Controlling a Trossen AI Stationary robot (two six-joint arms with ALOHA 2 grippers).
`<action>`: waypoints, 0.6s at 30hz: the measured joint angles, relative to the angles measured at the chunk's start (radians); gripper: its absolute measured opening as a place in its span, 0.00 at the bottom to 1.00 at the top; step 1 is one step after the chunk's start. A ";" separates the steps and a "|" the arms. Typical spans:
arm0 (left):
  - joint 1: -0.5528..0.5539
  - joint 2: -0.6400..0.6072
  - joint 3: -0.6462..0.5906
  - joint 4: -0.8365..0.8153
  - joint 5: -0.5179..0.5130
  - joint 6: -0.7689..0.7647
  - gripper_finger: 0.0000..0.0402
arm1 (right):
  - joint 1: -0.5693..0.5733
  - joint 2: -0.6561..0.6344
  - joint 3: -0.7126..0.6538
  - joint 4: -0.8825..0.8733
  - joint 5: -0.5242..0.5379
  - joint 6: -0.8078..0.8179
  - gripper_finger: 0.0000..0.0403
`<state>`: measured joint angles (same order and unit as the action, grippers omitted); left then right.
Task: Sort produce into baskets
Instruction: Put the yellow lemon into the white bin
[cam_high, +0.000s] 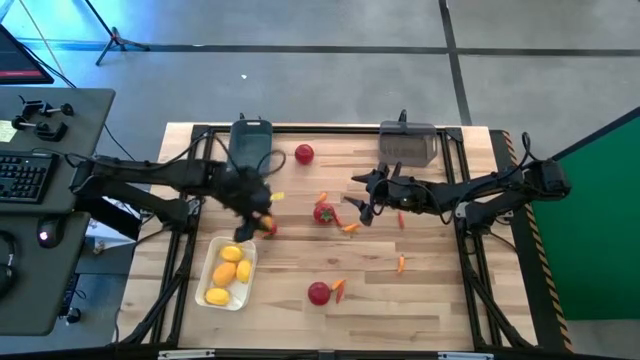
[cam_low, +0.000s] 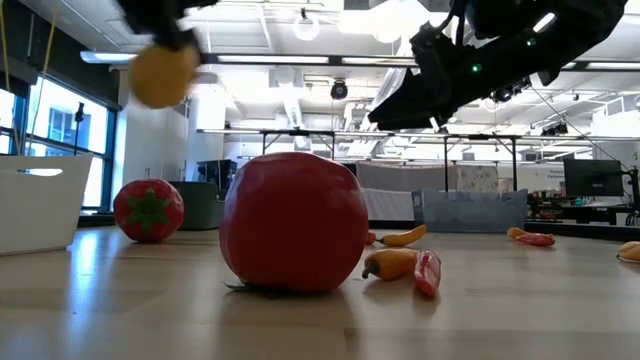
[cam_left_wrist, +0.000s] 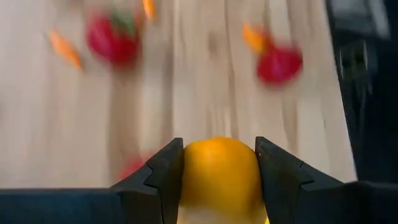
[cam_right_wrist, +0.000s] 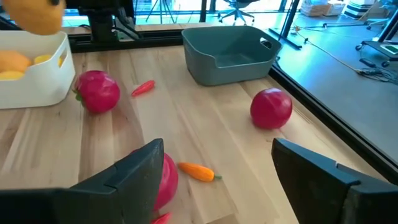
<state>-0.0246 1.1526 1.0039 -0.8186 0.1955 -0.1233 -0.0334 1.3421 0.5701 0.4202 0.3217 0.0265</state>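
Note:
My left gripper (cam_high: 260, 206) is shut on an orange fruit (cam_left_wrist: 219, 167), held high above the table between the dark blue-grey bin (cam_high: 250, 140) and the white tray (cam_high: 230, 272). The tray holds several lemons. The held fruit also shows in the low view (cam_low: 163, 72). My right gripper (cam_high: 365, 206) is open and empty above the table's middle. A red tomato (cam_right_wrist: 165, 177) and an orange pepper (cam_right_wrist: 198, 171) lie on the wood below its fingers. The translucent grey bin (cam_high: 408, 145) stands at the far edge. My left gripper pinches the fruit's two opposite sides (cam_left_wrist: 186, 171) between its two fingers. The fingers come from above, and the fruit hangs below them (cam_low: 163, 72). The fruit is lifted well clear of the table.
Loose tomatoes lie at the far side (cam_high: 304, 153), the middle (cam_high: 325, 213), the near side (cam_high: 319, 292) and under my left arm (cam_high: 268, 228). Small peppers lie scattered on the wood, for instance two pieces (cam_high: 349, 228) (cam_high: 401, 264).

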 joint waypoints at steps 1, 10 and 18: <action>-0.020 -0.006 0.000 -0.051 0.000 -0.026 0.36 | 0.000 0.000 0.000 0.000 0.004 0.000 0.72; -0.214 -0.022 -0.019 -0.237 0.009 -0.279 0.36 | -0.009 0.000 0.000 -0.002 0.014 -0.006 0.72; -0.355 -0.021 -0.146 -0.099 0.118 -0.423 0.36 | -0.041 0.000 0.000 -0.011 0.014 -0.008 0.72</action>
<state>-0.3796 1.1313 0.8582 -0.9174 0.3137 -0.5460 -0.0743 1.3420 0.5701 0.4087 0.3355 0.0189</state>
